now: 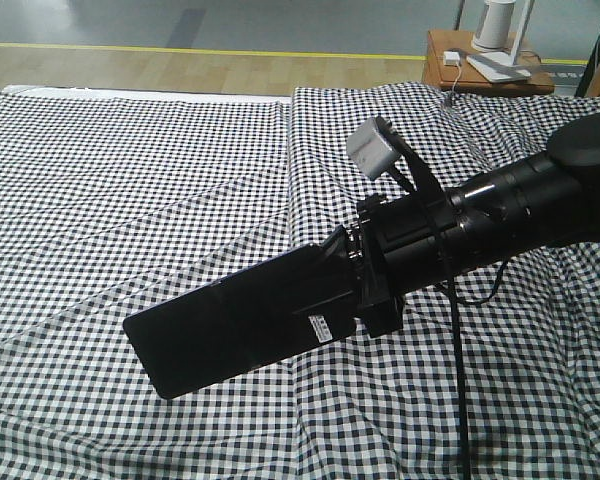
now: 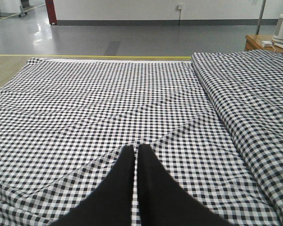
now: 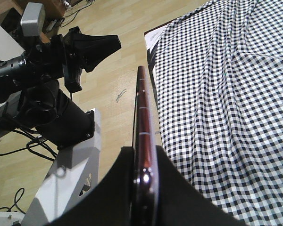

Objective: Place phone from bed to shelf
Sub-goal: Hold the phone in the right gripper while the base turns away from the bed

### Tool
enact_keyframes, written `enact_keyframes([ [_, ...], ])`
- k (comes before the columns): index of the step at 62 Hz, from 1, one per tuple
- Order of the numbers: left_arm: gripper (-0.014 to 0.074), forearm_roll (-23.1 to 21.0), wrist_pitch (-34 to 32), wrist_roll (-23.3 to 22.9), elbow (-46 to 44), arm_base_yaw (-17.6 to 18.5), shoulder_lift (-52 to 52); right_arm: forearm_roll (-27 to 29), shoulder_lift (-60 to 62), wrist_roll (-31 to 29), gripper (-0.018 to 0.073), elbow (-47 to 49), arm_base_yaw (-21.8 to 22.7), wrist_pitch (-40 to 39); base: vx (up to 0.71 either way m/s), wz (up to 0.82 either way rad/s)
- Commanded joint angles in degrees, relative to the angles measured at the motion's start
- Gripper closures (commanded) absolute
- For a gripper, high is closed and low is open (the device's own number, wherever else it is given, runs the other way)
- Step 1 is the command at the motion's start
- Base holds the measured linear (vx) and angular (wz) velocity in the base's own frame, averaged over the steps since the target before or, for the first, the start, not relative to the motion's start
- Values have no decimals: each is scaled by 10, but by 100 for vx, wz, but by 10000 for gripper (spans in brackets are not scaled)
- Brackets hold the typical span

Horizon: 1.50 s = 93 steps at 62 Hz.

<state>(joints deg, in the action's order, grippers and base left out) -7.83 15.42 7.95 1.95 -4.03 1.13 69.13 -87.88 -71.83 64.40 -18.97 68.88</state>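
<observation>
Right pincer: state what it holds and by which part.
The right pincer clamps the phone by the end with the white sticker.

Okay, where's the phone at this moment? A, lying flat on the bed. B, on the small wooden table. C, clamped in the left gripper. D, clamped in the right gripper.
D: the right wrist view shows the phone pinched edge-on in the right gripper, and the front view shows that arm holding it out over the bed.
</observation>
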Motion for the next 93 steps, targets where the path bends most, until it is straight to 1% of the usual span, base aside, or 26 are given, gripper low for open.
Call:
enact_keyframes([
  [1, 596, -5, -39, -2, 2, 3, 3, 52, 24, -2, 561, 15, 0, 51, -2, 7],
  [93, 596, -5, -39, -2, 2, 3, 3, 52, 24, -2, 561, 15, 0, 51, -6, 24],
])
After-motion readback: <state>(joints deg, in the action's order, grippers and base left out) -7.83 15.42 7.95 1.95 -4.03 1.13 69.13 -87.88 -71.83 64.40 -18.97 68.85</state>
